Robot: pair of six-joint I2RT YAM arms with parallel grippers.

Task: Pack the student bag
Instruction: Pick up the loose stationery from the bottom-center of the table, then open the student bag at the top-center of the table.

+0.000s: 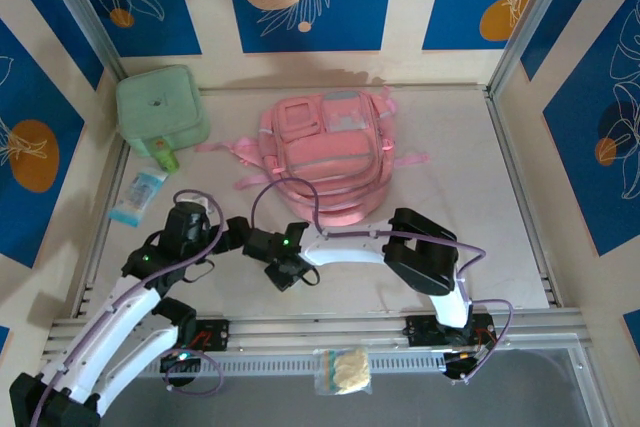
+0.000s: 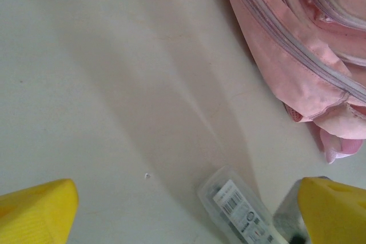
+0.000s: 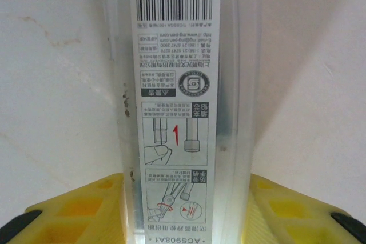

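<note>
The right claw is closed partway onto a clear plastic box. Its two yellow fingers press against the box's long sides, so the box sits pinched between them. A white printed label with a barcode runs down the box's length, and the pale tabletop shows behind it. The left claw is spread wide and holds nothing. Its yellow fingers sit far apart at the two lower corners of the wrist view, with bare tabletop between them, and the same clear plastic box lies close to the right-hand finger. From above, the right arm rises from its base at the near right, folds at a dark elbow, and sends its white forearm leftward along the near side of the backpack, ending in a dark wrist near the middle of the tabletop. The left arm comes up from the near left corner and bends inward, bringing its wrist just beside the right arm's wrist. The pink backpack lies flat in the middle of the far half of the tabletop with its zipped pockets facing up and its straps trailing to both sides, apart from both claws. In the left wrist view its zipped edge takes up the upper right. A mint-green soft case sits in the far left corner, well apart from the backpack, with a small blue-and-white packet in front of it.
</note>
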